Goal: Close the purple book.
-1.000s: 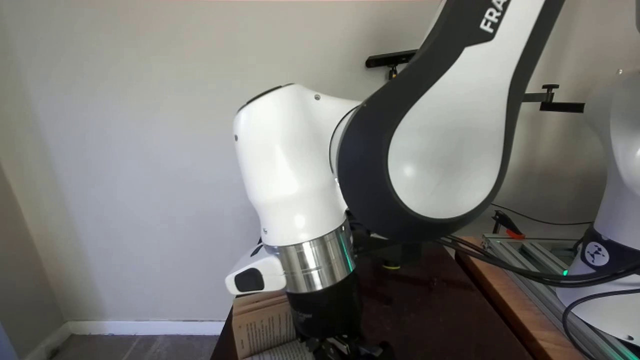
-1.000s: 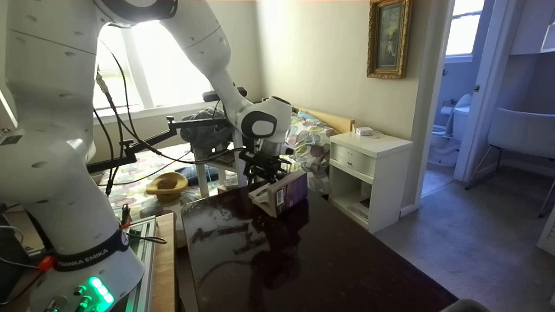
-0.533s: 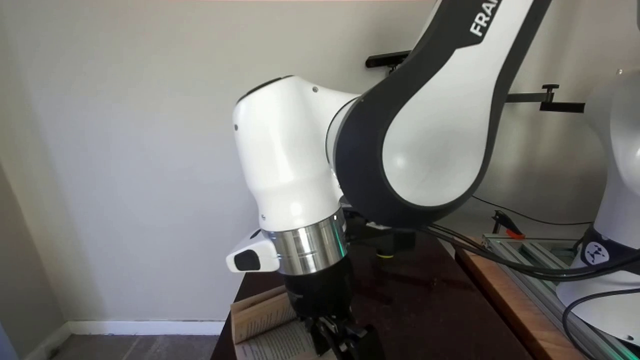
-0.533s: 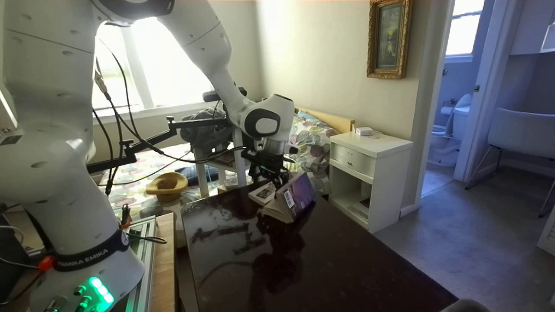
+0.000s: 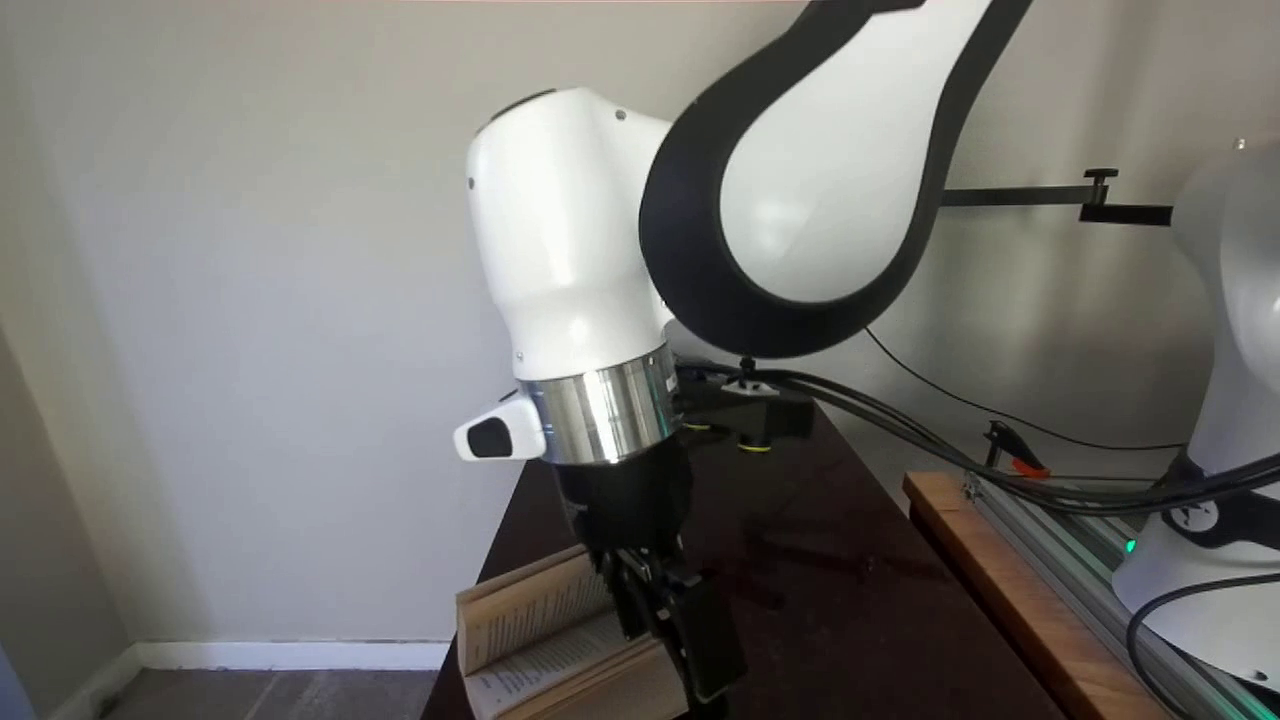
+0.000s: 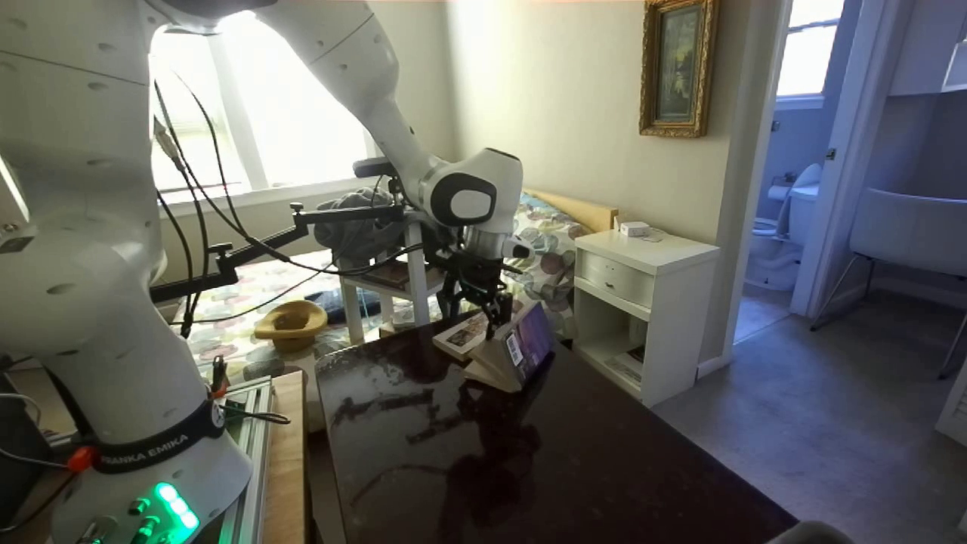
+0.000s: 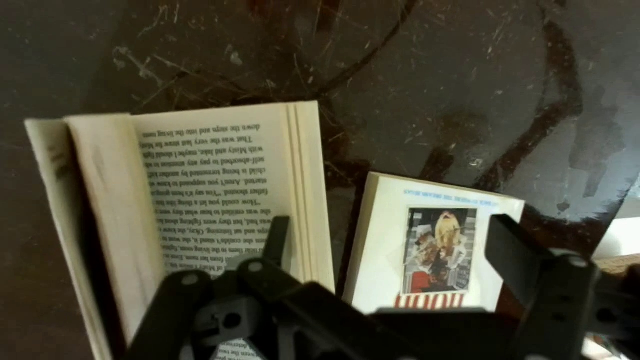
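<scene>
Vs. a sec ago, tool [image 7: 389,221] is higher & purple book [image 6: 532,338] has shifted, leaning more.

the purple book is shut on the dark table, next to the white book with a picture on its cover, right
No, the purple book is open, not shut: the wrist view shows its printed page. The rest holds: it is on the dark table, next to the white book.
</scene>
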